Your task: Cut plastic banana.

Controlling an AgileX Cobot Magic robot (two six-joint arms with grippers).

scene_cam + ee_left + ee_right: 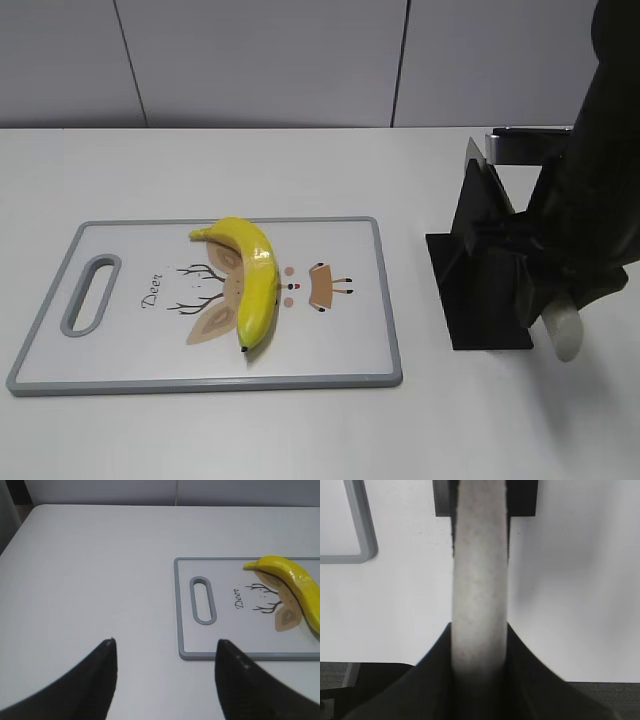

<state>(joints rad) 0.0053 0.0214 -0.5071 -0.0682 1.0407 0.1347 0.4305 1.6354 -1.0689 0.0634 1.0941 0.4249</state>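
A yellow plastic banana lies on a white cutting board with a grey rim and a deer drawing. It also shows at the right edge of the left wrist view. My right gripper is shut on the white knife handle, which sticks out of a black knife stand right of the board. In the exterior view the handle's end shows below the right arm. The blade is hidden. My left gripper is open and empty above the bare table, near the board's handle end.
The white table ends at a grey wall behind. The board's corner lies to the left of the stand in the right wrist view.
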